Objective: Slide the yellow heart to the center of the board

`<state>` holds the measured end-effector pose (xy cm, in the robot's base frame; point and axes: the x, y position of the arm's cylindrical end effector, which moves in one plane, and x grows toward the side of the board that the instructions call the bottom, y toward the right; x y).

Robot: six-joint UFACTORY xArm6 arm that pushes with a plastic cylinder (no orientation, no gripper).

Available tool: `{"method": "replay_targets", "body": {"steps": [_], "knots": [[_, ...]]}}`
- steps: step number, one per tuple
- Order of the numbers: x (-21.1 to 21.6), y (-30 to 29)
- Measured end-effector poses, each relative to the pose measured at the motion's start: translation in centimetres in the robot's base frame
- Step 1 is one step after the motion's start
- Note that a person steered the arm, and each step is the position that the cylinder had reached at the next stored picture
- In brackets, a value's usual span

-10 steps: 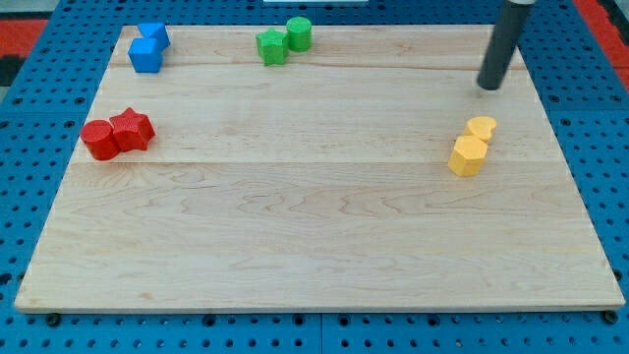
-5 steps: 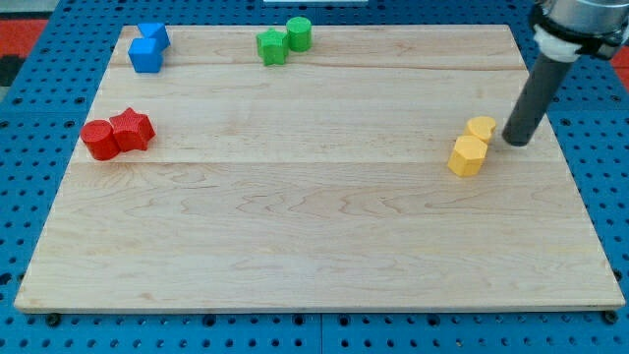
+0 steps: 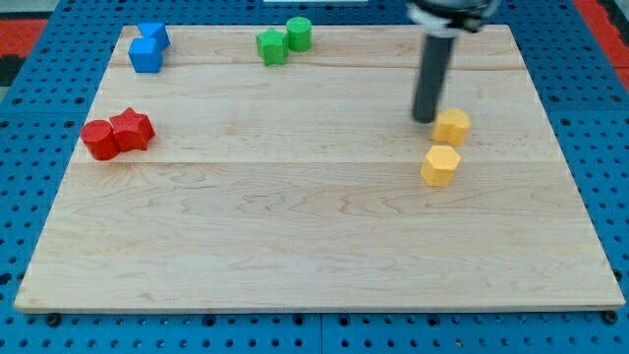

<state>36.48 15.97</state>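
The yellow heart (image 3: 452, 126) lies on the wooden board (image 3: 314, 226) at the right, a little above mid-height. A yellow hexagonal block (image 3: 440, 165) lies just below it, slightly to the left, with a small gap between them. My tip (image 3: 425, 118) rests on the board just left of the heart, at its upper left side, close to or touching it. The rod rises from there to the view's top.
Two blue blocks (image 3: 147, 48) sit at the top left corner. Two green blocks (image 3: 283, 40) sit at the top middle. Two red blocks (image 3: 116, 134) sit at the left edge. A blue pegboard (image 3: 609, 147) surrounds the board.
My tip swung from the heart's right side round to its upper left. Both yellow blocks shifted left, the hexagon also down, and now stand slightly apart.
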Motion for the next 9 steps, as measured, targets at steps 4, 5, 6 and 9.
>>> {"method": "replay_targets", "body": {"steps": [4, 5, 6, 9], "knots": [[2.1, -3.7], [3.2, -0.2], [4.6, 3.6], [5.0, -12.5]]}}
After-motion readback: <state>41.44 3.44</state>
